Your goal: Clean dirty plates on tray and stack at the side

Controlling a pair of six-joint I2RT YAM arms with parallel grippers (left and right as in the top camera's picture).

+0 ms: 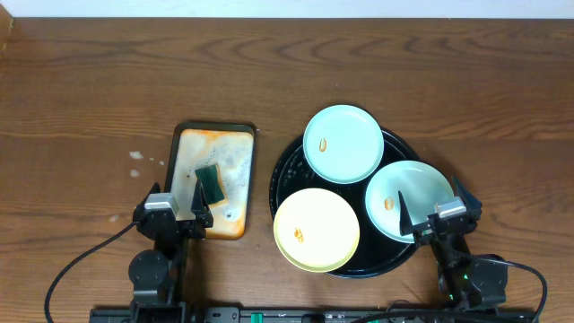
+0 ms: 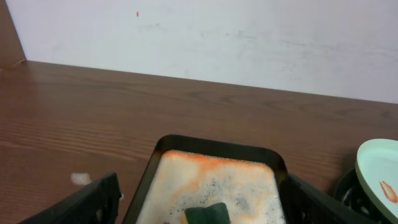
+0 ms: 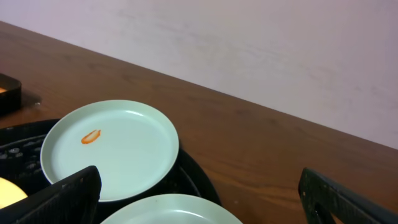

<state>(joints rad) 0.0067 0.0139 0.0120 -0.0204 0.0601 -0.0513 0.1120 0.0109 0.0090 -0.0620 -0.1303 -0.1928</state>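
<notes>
The round black tray [image 1: 285,176] holds three plates. A mint-green plate [image 1: 343,144] with an orange speck lies at its far side. A second mint-green plate [image 1: 408,199] with a speck lies at the right. A pale yellow plate [image 1: 316,230] with a speck lies at the front. My left gripper [image 1: 178,210] is open and empty over the near end of the stained tray. My right gripper [image 1: 438,218] is open and empty at the near right edge of the second green plate. The right wrist view shows the far green plate [image 3: 112,149] and the near one [image 3: 174,210].
A rectangular black tray [image 1: 213,179] with foam and orange stains lies left of the round tray. A dark green sponge [image 1: 210,183] lies in it, also seen in the left wrist view [image 2: 208,214]. White specks [image 1: 136,155] mark the wooden table at the left.
</notes>
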